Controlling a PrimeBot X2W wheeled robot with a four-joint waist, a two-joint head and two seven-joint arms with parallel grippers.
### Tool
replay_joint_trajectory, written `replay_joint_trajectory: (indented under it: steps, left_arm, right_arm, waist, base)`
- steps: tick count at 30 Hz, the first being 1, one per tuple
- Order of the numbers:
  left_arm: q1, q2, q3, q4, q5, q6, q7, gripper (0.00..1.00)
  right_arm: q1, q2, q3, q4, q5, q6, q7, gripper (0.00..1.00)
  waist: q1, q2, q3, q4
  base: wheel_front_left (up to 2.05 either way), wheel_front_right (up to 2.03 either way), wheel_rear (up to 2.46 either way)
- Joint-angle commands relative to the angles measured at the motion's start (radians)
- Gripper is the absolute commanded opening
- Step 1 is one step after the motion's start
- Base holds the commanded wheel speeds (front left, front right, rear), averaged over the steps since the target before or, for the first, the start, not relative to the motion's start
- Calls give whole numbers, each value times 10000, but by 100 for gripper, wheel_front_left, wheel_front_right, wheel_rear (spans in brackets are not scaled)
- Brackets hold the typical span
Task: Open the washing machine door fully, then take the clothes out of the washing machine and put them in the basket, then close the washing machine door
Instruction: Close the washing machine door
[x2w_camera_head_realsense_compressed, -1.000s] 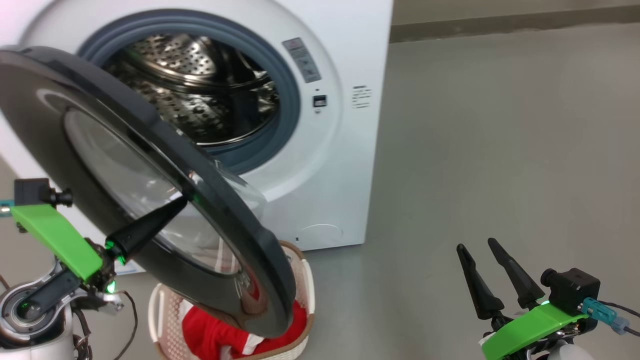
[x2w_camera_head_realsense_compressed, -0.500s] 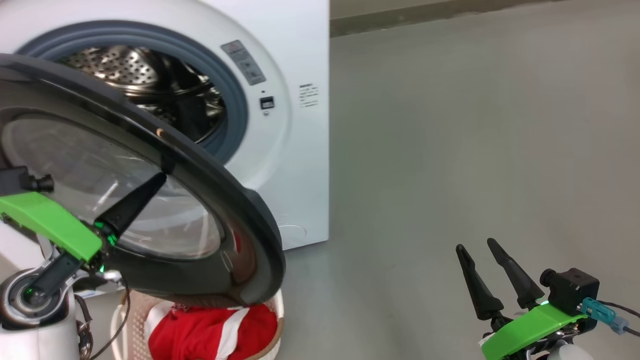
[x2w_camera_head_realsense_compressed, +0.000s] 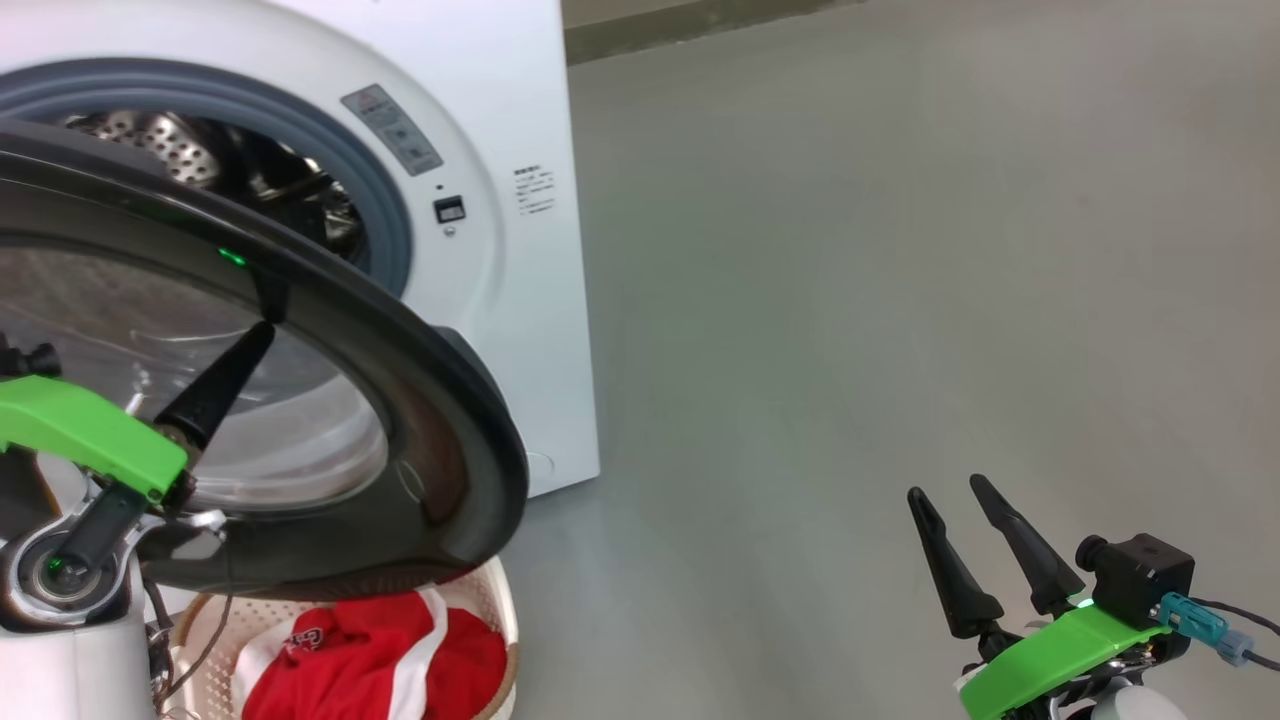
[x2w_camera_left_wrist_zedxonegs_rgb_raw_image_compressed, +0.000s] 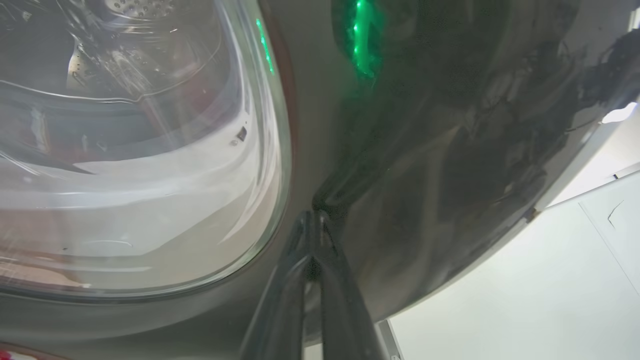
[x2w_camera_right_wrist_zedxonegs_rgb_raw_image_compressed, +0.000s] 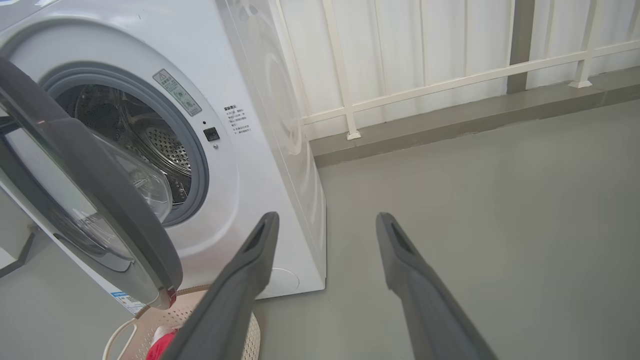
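The white washing machine (x2w_camera_head_realsense_compressed: 500, 90) (x2w_camera_right_wrist_zedxonegs_rgb_raw_image_compressed: 260, 85) stands at the upper left, its steel drum (x2w_camera_head_realsense_compressed: 170, 145) partly in sight. Its glossy black door (x2w_camera_head_realsense_compressed: 420, 400) (x2w_camera_left_wrist_zedxonegs_rgb_raw_image_compressed: 450, 150) (x2w_camera_right_wrist_zedxonegs_rgb_raw_image_compressed: 100, 175) hangs part-way open across the opening. My left gripper (x2w_camera_head_realsense_compressed: 265, 330) (x2w_camera_left_wrist_zedxonegs_rgb_raw_image_compressed: 312, 215) is shut, empty, its tips pressed on the door's black outer face beside the glass bowl (x2w_camera_left_wrist_zedxonegs_rgb_raw_image_compressed: 140, 150). Under the door's lower edge sits the cream basket (x2w_camera_head_realsense_compressed: 500, 620) (x2w_camera_right_wrist_zedxonegs_rgb_raw_image_compressed: 150, 320) holding the red and white clothes (x2w_camera_head_realsense_compressed: 370, 660) (x2w_camera_right_wrist_zedxonegs_rgb_raw_image_compressed: 160, 345). My right gripper (x2w_camera_head_realsense_compressed: 947, 487) (x2w_camera_right_wrist_zedxonegs_rgb_raw_image_compressed: 327, 217) is open over the floor, far right.
Grey floor (x2w_camera_head_realsense_compressed: 850, 300) stretches to the right of the machine. In the right wrist view, a low ledge (x2w_camera_right_wrist_zedxonegs_rgb_raw_image_compressed: 450, 125) with a white railing (x2w_camera_right_wrist_zedxonegs_rgb_raw_image_compressed: 450, 80) and pale curtains runs along the back.
The head view has shifted, sliding the machine to the left. The door has swung closer to the opening and covers more of the drum, with my shut left gripper still against it. The right gripper is unchanged.
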Motion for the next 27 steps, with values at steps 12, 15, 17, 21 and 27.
replay_joint_trajectory:
  steps: [12,15,17,21,27]
  left_arm:
    - [-1037,610,353,470,6,-183,-864,0]
    - [-1094,641,366,629,-126,-186,-910,0]
    - [-1108,666,327,671,-196,-187,-912,0]
    - [-1074,677,226,687,-376,-188,-861,0]
    - [-999,614,206,719,-726,-188,-691,0]
  right_arm:
    - [-404,-107,131,-303,60,27,-120,100]
    - [-362,-74,94,-318,-5,27,-120,100]
    - [-342,-68,71,-322,-40,27,-120,100]
    - [-326,-72,70,-306,-70,27,-120,100]
    - [-283,-89,64,-290,-93,27,-120,100]
  waist:
    - [0,0,352,-432]
    - [0,0,330,-414]
    - [0,0,313,-376]
    - [0,0,263,-259]
    - [0,0,163,-20]
  base:
    - [0,0,0]
    - [0,0,0]
    - [0,0,0]
    - [0,0,0]
    - [0,0,0]
